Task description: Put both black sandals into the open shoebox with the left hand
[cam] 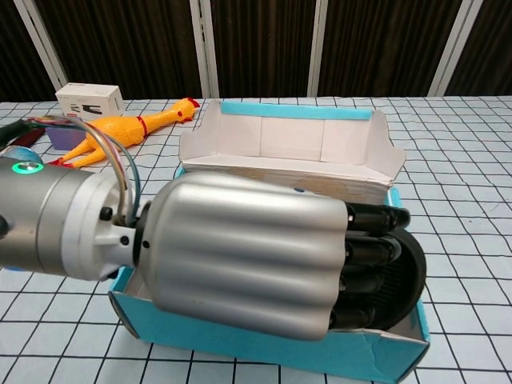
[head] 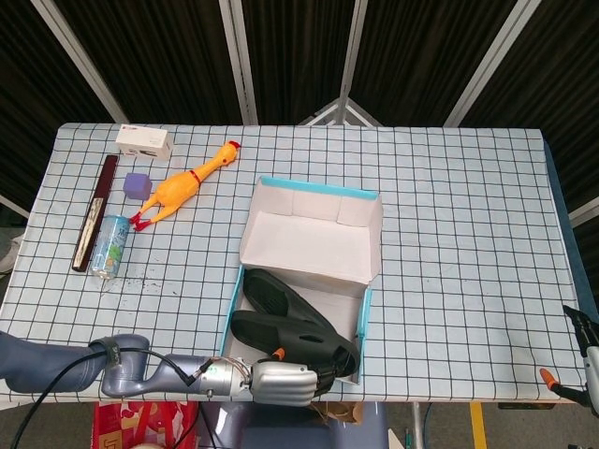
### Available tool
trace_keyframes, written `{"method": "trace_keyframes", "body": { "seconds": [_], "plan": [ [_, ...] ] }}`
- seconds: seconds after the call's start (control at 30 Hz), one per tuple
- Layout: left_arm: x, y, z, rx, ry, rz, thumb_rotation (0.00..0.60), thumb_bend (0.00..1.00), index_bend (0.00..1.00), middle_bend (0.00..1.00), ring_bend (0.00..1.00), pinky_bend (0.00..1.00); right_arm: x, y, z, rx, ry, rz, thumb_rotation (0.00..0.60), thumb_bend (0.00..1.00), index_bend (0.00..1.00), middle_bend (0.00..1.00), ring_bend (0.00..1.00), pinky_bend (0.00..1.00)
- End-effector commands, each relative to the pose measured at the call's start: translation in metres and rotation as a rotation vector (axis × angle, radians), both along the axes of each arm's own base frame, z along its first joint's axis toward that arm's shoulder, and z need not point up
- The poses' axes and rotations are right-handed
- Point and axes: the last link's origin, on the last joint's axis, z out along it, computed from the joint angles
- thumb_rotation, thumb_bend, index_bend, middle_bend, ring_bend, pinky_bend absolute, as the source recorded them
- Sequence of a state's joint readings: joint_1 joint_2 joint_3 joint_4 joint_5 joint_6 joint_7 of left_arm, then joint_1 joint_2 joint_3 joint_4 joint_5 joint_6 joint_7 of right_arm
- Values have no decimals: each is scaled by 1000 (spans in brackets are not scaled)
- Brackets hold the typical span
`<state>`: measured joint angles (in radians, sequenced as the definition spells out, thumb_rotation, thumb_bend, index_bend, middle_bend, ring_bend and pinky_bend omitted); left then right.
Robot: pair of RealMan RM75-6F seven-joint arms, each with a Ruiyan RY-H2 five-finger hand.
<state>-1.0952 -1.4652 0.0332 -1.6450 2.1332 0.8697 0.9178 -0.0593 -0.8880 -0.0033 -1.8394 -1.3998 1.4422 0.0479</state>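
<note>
Left hand [cam: 248, 260] low over the near end of the shoebox [head: 236, 297], silver back toward the chest camera, black fingers [cam: 372, 244] curled against the near sandal [head: 295, 334], holding it. In the head view, same hand at the table's near edge [head: 276, 382], forearm running off to the left with cables along it. Near sandal held tilted by the left hand, being lowered into the box, lengthwise across the near part, its right end near the blue right wall. Second sandal [head: 267, 295] inside the box, just behind the first and touching or overlapping it, angled toward the left wall. Box with blue outer walls and pale inside; lid [head: 314, 234] hinged open at the far side, propped up and leaning back, blue rim on its far edge. Beyond the box, to the left on the checked table [head: 449, 234]: rubber chicken [head: 182, 185] lying diagonally, head toward the far side; purple cube [head: 138, 184] just left of it; white carton [head: 144, 142] near the far left corner; long dark bar [head: 96, 211] along the left edge; small can [head: 109, 245] on its side beside the bar. Right hand [head: 582, 360] barely in view at the right border of the head view, too little showing to tell how its fingers lie.
</note>
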Motion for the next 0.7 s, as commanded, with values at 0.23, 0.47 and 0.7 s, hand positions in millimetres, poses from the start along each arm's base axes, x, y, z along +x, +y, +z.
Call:
{"method": "trace_keyframes", "body": {
  "seconds": [0.23, 0.47, 0.7],
  "plan": [
    [-8, 1, -8, 6, 26, 16, 600, 528, 443, 715, 221, 170, 0, 0, 1, -4, -3, 0, 600, 254, 86, 118, 144, 87],
    [-12, 0, -12, 12, 36, 31, 600, 528, 443, 716, 221, 170, 0, 0, 1, -3, -7, 3, 600, 254, 87, 118, 144, 87],
    [-16, 1, -17, 11, 57, 41, 600, 529, 443, 723, 221, 170, 0, 1, 1, -4, -7, 3, 600, 254, 87, 118, 144, 87]
  ]
}}
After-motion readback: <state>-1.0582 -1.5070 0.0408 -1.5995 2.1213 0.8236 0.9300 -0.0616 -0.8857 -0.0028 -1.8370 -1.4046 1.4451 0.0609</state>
